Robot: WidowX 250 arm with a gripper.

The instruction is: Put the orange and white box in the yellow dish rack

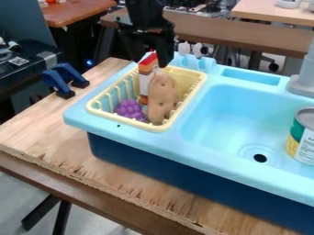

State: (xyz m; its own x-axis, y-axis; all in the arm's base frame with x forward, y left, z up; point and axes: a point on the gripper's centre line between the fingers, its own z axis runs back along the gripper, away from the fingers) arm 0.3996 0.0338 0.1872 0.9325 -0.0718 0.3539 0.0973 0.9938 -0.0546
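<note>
A pale plywood surface [55,133] carries a toy sink unit with a light blue top and dark blue base [178,170]. At its left end sits a pale yellow, slatted plastic dish rack [197,85]. Above the rack's far part hangs the black two-finger pincer [149,59], released, its fingers apart about the carton's top (whether they touch it, one cannot tell). A metal can with a green, white and yellow label [305,137] stands in the basin's right part. In the rack, a lumpy tan potato-like toy [162,96] leans upright beside a white carton with an orange-and-red top [144,82], near a purple plastic grape cluster [130,110].
</note>
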